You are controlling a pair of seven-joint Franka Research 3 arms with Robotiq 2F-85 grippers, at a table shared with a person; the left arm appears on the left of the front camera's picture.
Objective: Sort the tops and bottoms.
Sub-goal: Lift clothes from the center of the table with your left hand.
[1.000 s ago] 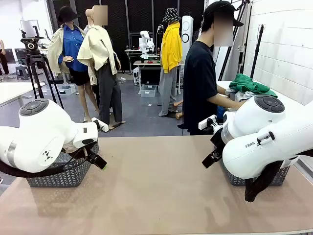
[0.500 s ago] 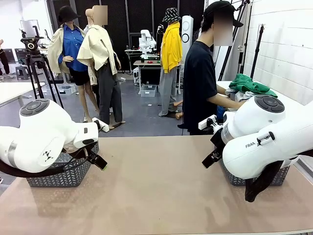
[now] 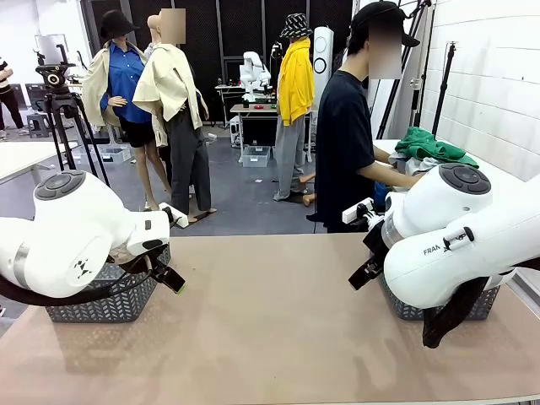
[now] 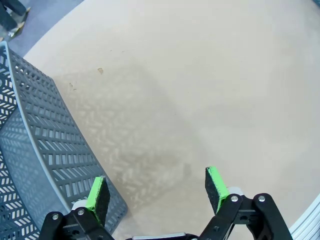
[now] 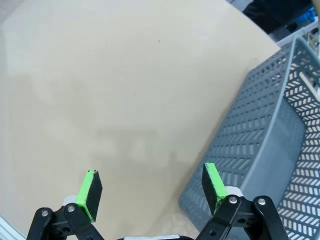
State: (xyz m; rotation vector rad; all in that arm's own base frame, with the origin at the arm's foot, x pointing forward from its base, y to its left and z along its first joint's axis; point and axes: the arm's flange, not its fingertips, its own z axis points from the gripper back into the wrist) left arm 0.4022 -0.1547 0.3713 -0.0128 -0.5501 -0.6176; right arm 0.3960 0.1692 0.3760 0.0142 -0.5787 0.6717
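Observation:
The bottoms, a bright green bundle (image 3: 432,145), lie on top of a clothes pile on a side table at the far right. White fabric (image 3: 419,164), which looks like one of the tops, sits under it. A person in a black shirt (image 3: 344,143) stands at the far side, reaching into that pile. My left gripper (image 3: 171,281) (image 4: 156,187) hangs open over the bare table beside the left basket. My right gripper (image 3: 364,272) (image 5: 151,187) is open too, beside the right basket. Neither holds anything.
A grey slatted basket (image 3: 101,304) (image 4: 45,150) stands at the table's left end, and a second one (image 3: 405,310) (image 5: 260,145) at its right end. The tan tabletop (image 3: 270,321) stretches between them. A camera tripod (image 3: 63,110) stands behind the left side.

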